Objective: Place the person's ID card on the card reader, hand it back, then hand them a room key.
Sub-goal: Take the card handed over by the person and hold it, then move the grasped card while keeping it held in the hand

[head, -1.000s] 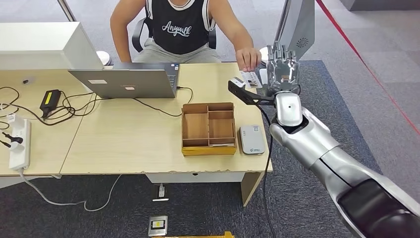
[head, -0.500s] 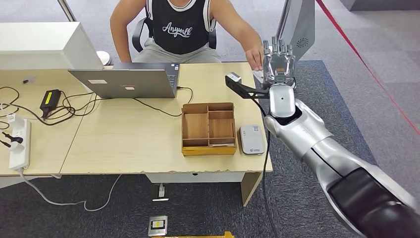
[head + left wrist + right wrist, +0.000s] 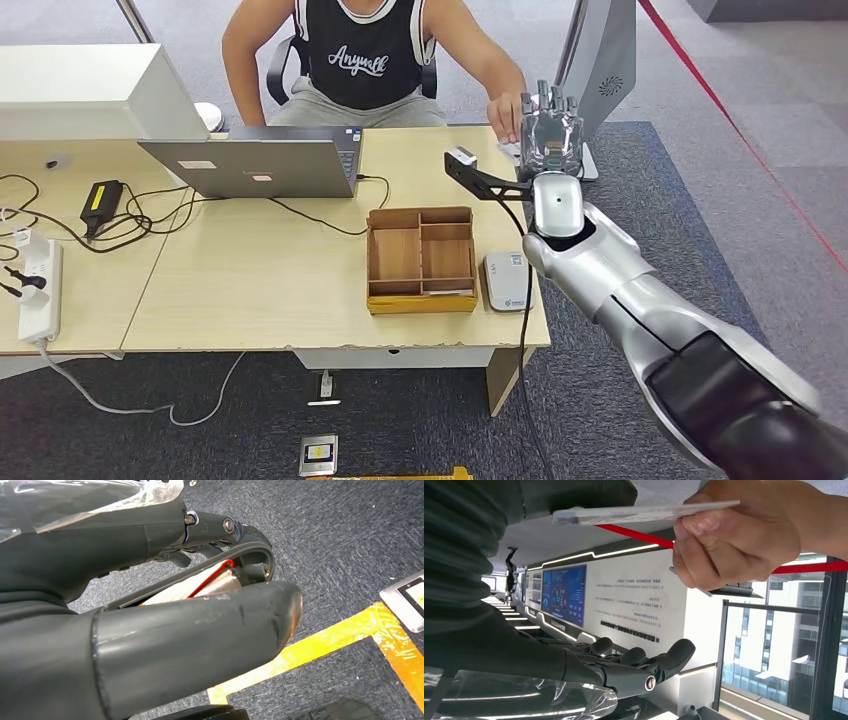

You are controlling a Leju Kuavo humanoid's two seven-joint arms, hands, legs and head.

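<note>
My right hand (image 3: 551,125) is raised over the table's far right corner, fingers spread and upright, beside the person's hand (image 3: 503,108). In the right wrist view the person's hand (image 3: 744,530) pinches the ID card (image 3: 644,512) edge-on. The card's other end reaches my thumb (image 3: 574,495), while my fingers (image 3: 644,667) stay well apart from it. The grey card reader (image 3: 508,282) lies near the front right edge. My left hand (image 3: 150,645) hangs over the carpet with fingers and thumb open. A pale red-edged piece (image 3: 210,580) shows between them; I cannot tell what it is.
A wooden compartment box (image 3: 420,258) stands just left of the reader. An open laptop (image 3: 255,165) with cables, a charger (image 3: 101,201) and a power strip (image 3: 38,285) occupy the left. A grey stand (image 3: 600,60) rises behind my right hand.
My right hand has moved left and farther back, toward the person. The person's hand still holds the card up, beside my hand.
</note>
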